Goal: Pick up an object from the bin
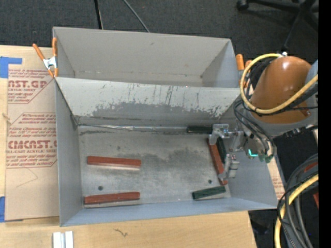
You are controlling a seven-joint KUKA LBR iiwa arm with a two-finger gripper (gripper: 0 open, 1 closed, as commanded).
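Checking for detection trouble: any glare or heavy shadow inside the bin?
Camera view: the light is even, with no glare on the bin floor; the red bar at left casts a thin shadow; slightly dimmer by the gripper, around the green piece.

Place: robotics lab or research workroom
Robot: orange-covered arm (282,89) with looped yellow cables (244,89), standing beside a grey metal bin (67,138)
Surface: pale wood (181,232) carrying the bin
Floor: dark carpet (181,9)
Furniture: wheeled office chair base (279,1); thin black stand pole (96,6)

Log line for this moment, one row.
claw: right end of bin | beside: tilted red-brown stick | near: dark green piece | grasp: unconfirmed
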